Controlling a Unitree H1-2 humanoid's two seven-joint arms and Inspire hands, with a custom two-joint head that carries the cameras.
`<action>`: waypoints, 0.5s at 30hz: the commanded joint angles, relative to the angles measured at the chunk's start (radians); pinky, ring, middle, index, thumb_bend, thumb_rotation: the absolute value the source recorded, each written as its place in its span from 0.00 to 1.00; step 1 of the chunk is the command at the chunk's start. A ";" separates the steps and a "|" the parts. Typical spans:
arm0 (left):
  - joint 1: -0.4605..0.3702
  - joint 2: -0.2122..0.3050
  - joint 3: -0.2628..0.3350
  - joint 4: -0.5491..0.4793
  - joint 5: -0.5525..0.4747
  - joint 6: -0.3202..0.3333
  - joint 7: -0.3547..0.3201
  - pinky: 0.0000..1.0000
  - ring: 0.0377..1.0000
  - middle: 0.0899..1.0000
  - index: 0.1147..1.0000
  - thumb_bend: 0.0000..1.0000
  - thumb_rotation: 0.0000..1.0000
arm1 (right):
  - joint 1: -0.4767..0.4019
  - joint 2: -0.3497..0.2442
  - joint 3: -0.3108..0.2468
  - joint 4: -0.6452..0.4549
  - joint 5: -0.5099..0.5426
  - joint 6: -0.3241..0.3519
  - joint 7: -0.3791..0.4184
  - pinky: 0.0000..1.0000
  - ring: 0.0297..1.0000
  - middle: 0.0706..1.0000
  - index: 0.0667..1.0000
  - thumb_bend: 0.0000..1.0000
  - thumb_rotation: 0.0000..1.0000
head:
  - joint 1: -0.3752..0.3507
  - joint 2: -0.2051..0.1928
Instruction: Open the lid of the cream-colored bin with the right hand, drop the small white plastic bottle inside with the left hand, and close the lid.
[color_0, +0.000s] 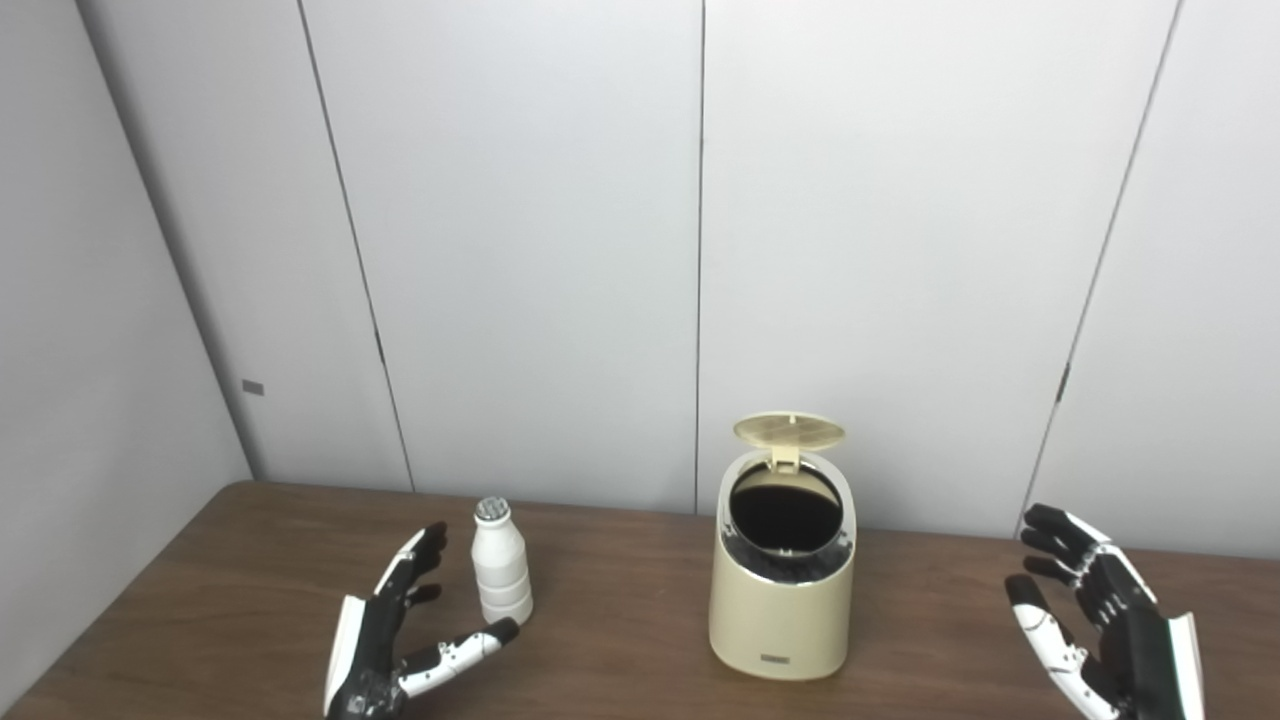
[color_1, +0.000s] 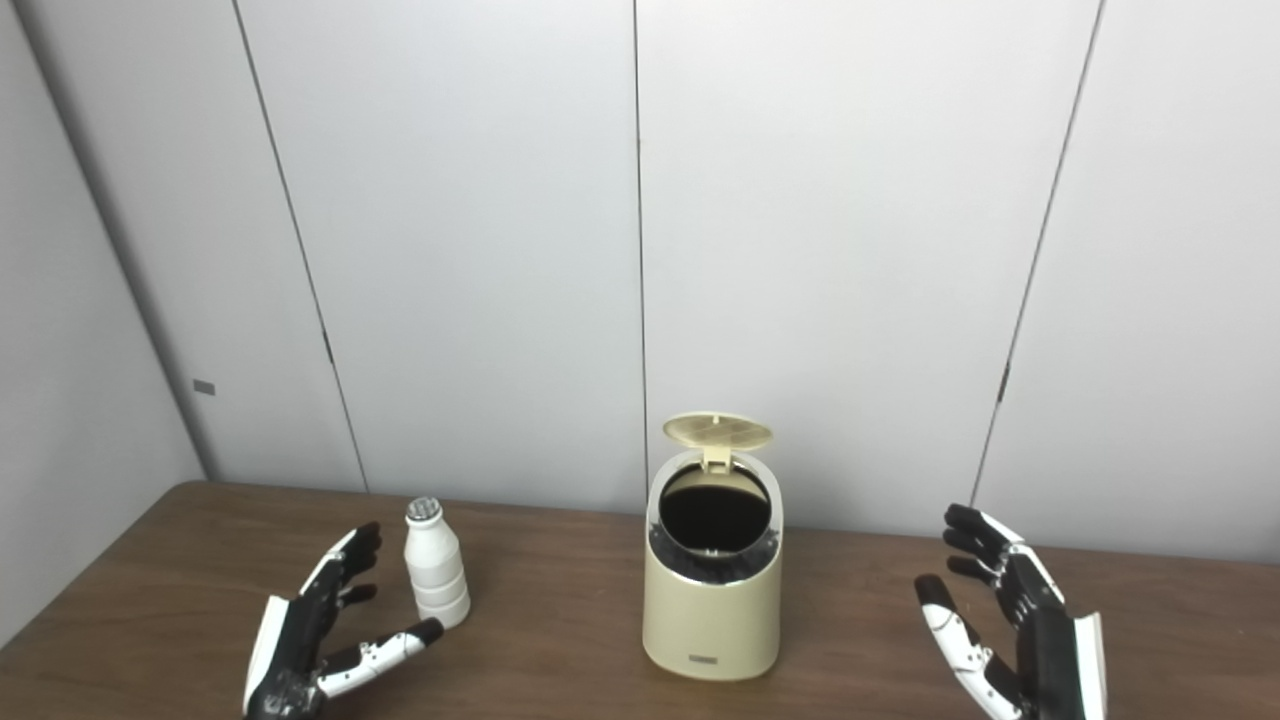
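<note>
Table (color_0: 620, 560) w/ cream bin (color_0: 780, 610) at centre, lid (color_0: 788, 430) up, mouth open. Right hand (color_0: 1100, 620) at 3 o'clock, spread, empty, well apart. Left hand (color_0: 400, 630) at 9, spread, thumb tip just beside the bottle (color_0: 502, 565), upright, ungrasped. Risk: closing fingers may tip the narrow bottle; a bump could drop the lid.

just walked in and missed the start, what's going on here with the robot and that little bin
Nothing is being held right now. The cream-colored bin stands on the table with its lid already flipped up. The small white bottle stands upright to its left, not yet dropped in. The left hand is open just beside the bottle, and the right hand waits open, away from the bin.
</note>
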 joint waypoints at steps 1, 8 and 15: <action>-0.045 0.018 -0.017 0.016 0.044 0.007 0.024 0.79 0.86 0.86 0.88 1.00 0.28 | -0.033 -0.009 -0.010 -0.026 0.001 -0.037 0.010 0.67 0.73 0.74 0.73 0.30 0.49 | 0.002 0.001; -0.116 0.048 -0.061 0.122 0.136 0.063 0.056 0.70 0.80 0.84 0.88 1.00 0.31 | -0.023 0.008 -0.017 -0.042 -0.010 -0.037 0.022 0.65 0.73 0.74 0.71 0.30 0.45 | 0.004 0.001; -0.161 0.064 -0.084 0.201 0.158 0.103 0.076 0.67 0.80 0.84 0.88 1.00 0.31 | -0.020 0.012 -0.027 -0.054 -0.010 -0.036 0.037 0.65 0.73 0.74 0.72 0.30 0.46 | 0.011 -0.001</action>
